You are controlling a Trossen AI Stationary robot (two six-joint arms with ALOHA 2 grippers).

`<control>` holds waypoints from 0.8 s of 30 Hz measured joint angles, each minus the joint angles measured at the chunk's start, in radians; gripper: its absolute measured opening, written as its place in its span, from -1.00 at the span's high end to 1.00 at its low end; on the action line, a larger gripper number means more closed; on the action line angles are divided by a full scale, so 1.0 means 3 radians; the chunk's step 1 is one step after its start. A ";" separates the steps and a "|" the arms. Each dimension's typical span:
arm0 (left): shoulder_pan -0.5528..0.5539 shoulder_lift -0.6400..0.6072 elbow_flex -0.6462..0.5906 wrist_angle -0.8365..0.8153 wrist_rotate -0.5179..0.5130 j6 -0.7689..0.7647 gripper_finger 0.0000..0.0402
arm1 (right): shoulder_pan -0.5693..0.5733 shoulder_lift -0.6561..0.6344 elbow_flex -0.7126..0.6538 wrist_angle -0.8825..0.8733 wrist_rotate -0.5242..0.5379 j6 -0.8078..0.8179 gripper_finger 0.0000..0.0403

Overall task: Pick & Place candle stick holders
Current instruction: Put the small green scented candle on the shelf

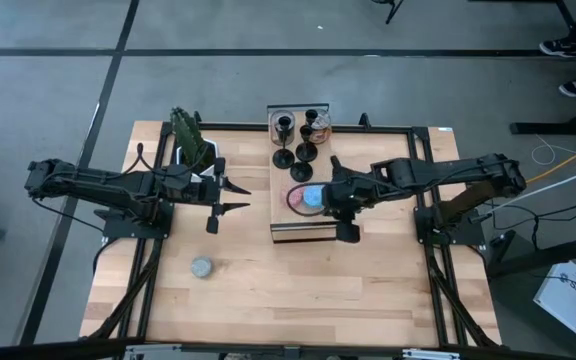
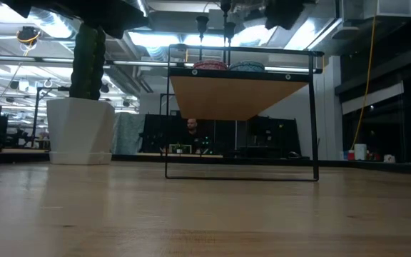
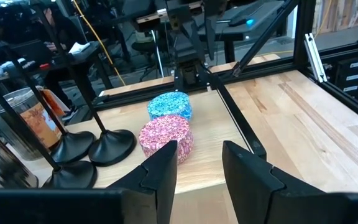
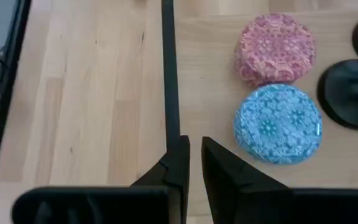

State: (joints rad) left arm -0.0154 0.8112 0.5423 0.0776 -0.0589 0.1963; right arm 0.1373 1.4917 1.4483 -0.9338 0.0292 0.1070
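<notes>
Several black candle stick holders (image 1: 296,140) stand on their round bases at the far end of a raised wooden shelf (image 1: 280,225); their bases (image 3: 101,148) also show in the left wrist view. My left gripper (image 1: 244,197) hovers open to the left of the shelf, level, facing it, with nothing between its fingers. My right gripper (image 1: 336,212) hangs over the shelf's near right part, slanting down, beside a blue disc (image 4: 278,123). Its fingers (image 4: 191,163) are shut and hold nothing.
A pink disc (image 4: 273,48) and the blue one lie on the shelf near the holders. A shiny tin (image 3: 18,127) stands at the shelf's far end. A potted plant (image 1: 192,143) is at the far left, and a grey disc (image 1: 201,267) lies on the table near left.
</notes>
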 joint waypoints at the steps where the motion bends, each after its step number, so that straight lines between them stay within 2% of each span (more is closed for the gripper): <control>1: 0.0001 0.0001 0.0000 0.0000 0.0000 0.0000 0.39 | 0.0000 -0.0047 -0.0044 0.0007 -0.0013 0.0003 0.78; 5: 0.0001 0.0001 0.0000 -0.0007 0.0000 -0.0001 0.38 | 0.0060 -0.0377 -0.0456 0.0285 -0.0068 0.0016 0.78; 13: 0.0001 0.0001 0.0000 -0.0007 0.0000 0.0000 0.38 | 0.0178 -0.1392 -0.1783 0.1664 -0.0790 0.0105 0.78; 20: 0.0001 0.0000 0.0000 -0.0001 0.0000 0.0000 0.39 | 0.0655 -0.1985 -0.2696 0.2590 -0.0810 0.0254 0.78; 24: 0.0001 0.0000 0.0000 0.0001 0.0000 0.0000 0.38 | 0.0935 -0.2274 -0.3203 0.3163 -0.0808 0.0095 0.77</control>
State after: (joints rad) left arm -0.0151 0.8112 0.5423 0.0780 -0.0590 0.1963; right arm 0.4179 0.8095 0.4874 0.0153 -0.2132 0.1356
